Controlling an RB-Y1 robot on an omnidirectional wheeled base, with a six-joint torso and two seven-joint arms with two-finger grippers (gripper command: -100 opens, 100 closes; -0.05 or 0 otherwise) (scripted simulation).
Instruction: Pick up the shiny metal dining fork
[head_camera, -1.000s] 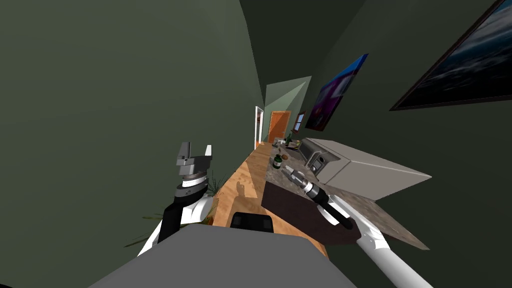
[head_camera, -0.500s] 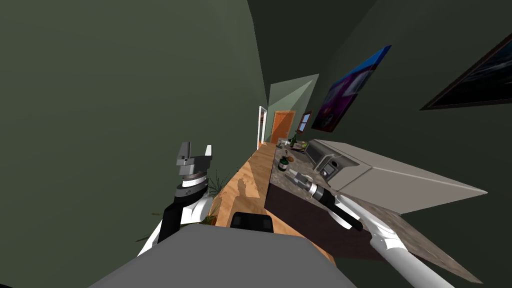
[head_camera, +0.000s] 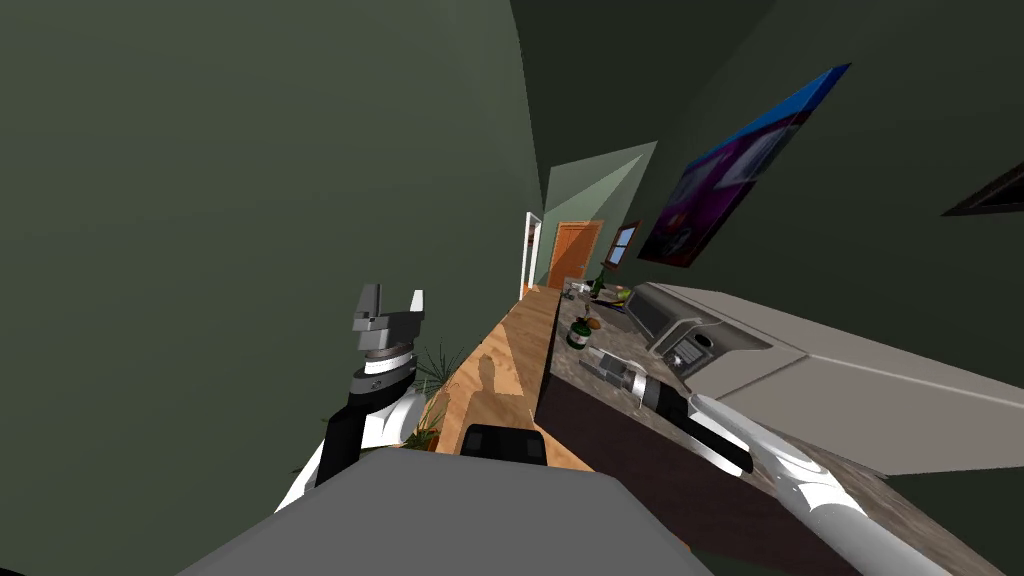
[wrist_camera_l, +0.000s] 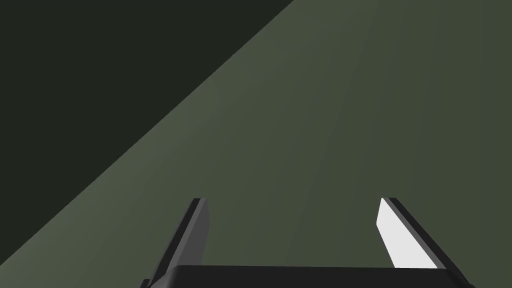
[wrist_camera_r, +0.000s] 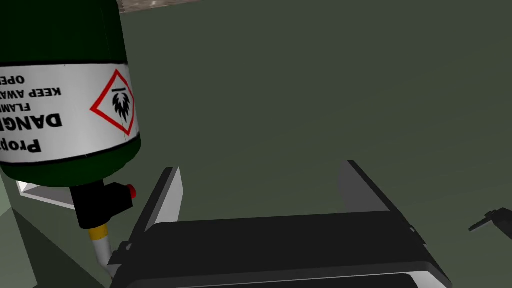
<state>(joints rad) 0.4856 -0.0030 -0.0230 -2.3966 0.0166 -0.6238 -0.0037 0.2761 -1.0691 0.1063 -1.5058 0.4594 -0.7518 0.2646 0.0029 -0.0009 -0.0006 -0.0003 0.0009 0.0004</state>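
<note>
Grey speckled counter (head_camera: 566, 368) runs up the right side in the head view, with a dark front panel under it. Right arm reaches low over the countertop. Right gripper (head_camera: 603, 364) is near a green canister (head_camera: 578, 335) that stands upright on the counter; can't read the finger gap from this angle. Big light grey appliance (head_camera: 690, 340) sits on the counter just beyond the arm. Small clutter (head_camera: 585, 292) at the far end of the counter is too small to identify. Fork: can't pick it out, so can't say where on the counter it lies. Left gripper (head_camera: 393, 296) is raised on the left, well apart from the counter, pointing up with fingers apart. Wood floor (head_camera: 505, 360) lies between wall and counter, plant (head_camera: 436, 372) by the left arm, orange door (head_camera: 573, 253) at the far end

Left wrist view: both fingers (wrist_camera_l: 402, 235) stand wide apart

Right wrist view: fingers (wrist_camera_r: 170, 200) are spread, with dark green wall behind the gap. The canister has a white label with a red flame diamond and DANGER text. It sits just beside one finger, outside the gap; can't tell if it touches. Black valve (wrist_camera_r: 102, 202) with a red button is on the canister's end. Small dark object (wrist_camera_r: 492, 219) lies beyond the other finger, can't tell what it is
</note>
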